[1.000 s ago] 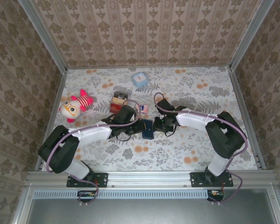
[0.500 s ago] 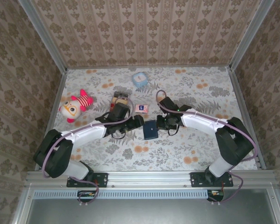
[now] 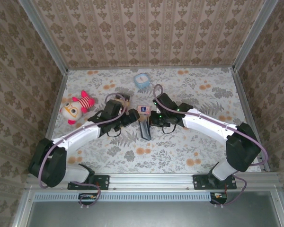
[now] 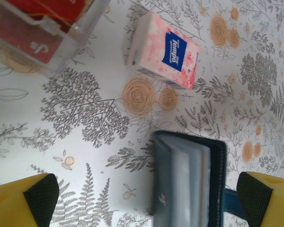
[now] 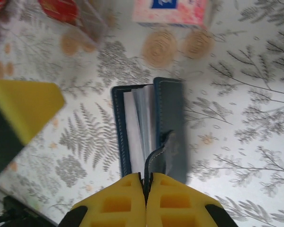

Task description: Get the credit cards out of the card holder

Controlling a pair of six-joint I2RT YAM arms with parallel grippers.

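The navy card holder (image 3: 145, 130) hangs from my right gripper, off the table, so its pale grey-blue sleeves (image 5: 139, 120) fan open. My right gripper (image 5: 146, 189) is shut on the thin navy clasp strap, at the holder's near end. My left gripper (image 4: 149, 208) is open, its yellow fingers (image 4: 35, 198) set wide apart. The holder (image 4: 189, 179) hangs between them, touching only the right one. In the top view the left gripper (image 3: 132, 118) is just left of the holder and the right gripper (image 3: 150, 121) is at its top end. The credit cards are hidden inside.
A pink tissue pack (image 3: 143, 109) lies just behind the holder. A clear box with red contents (image 4: 42, 28) sits to its left, partly under my left arm. A plush toy (image 3: 75, 108) is at far left. A small blue object (image 3: 142, 80) sits near the back wall.
My left gripper opened and drew back to the left, off the holder. My right gripper closed on the holder's strap and raised it, so the holder now hangs open.
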